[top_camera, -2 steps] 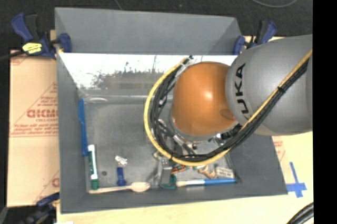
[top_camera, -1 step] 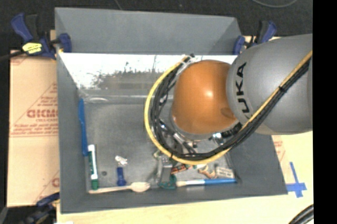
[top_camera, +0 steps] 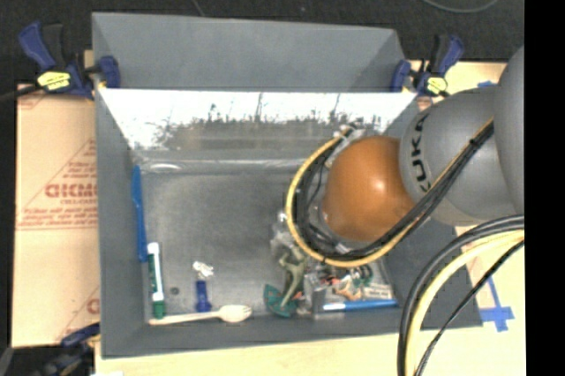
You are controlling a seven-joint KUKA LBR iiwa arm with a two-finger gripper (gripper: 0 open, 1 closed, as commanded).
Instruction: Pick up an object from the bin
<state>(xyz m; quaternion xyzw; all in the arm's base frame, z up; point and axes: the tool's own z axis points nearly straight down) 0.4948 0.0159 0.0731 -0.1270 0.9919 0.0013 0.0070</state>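
Black ground surrounds the grey metal bin (top_camera: 115, 277). The orange wrist cover (top_camera: 362, 189) hangs over its front right part. Below it the gripper (top_camera: 294, 264) sits low in a small heap, beside a dark green curled piece (top_camera: 281, 302) and a blue pen (top_camera: 357, 305). Whether the gripper is open or closed cannot be told.

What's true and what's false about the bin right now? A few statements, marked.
The arm's orange cover hangs over the bin's right half. True.
A pale spoon lies along the near wall. True.
A blue stick lies along the right wall. False: the blue stick lies along the left wall.
The heap of small things sits in the far left corner. False: the heap sits near right, beneath the orange cover.
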